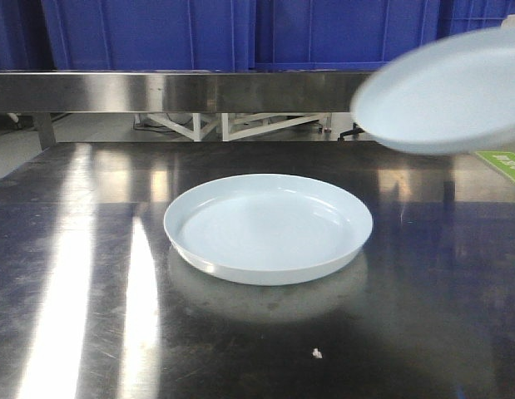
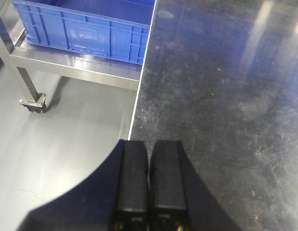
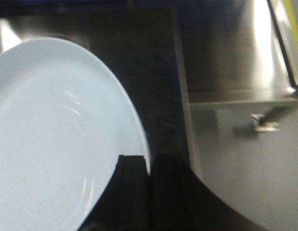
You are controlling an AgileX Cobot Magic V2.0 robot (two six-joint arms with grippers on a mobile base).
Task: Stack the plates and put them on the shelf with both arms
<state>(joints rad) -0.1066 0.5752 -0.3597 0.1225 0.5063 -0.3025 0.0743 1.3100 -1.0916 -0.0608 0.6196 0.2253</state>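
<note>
A plate (image 1: 268, 229) sits on the scratched steel table (image 1: 74, 249), with blue crates (image 1: 149, 33) behind. The right gripper (image 3: 149, 161) pinches a second plate (image 3: 52, 134); the left gripper (image 2: 149, 147) is closed and empty.

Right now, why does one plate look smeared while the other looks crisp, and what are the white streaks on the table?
Front view: the raised plate is smeared, likely motion blur, while the resting plate is sharp; the streaks are light glaring off the steel table. Right wrist view: soft background, raised plate fairly crisp. Left wrist view: sharp, with faint glare top right.
</note>
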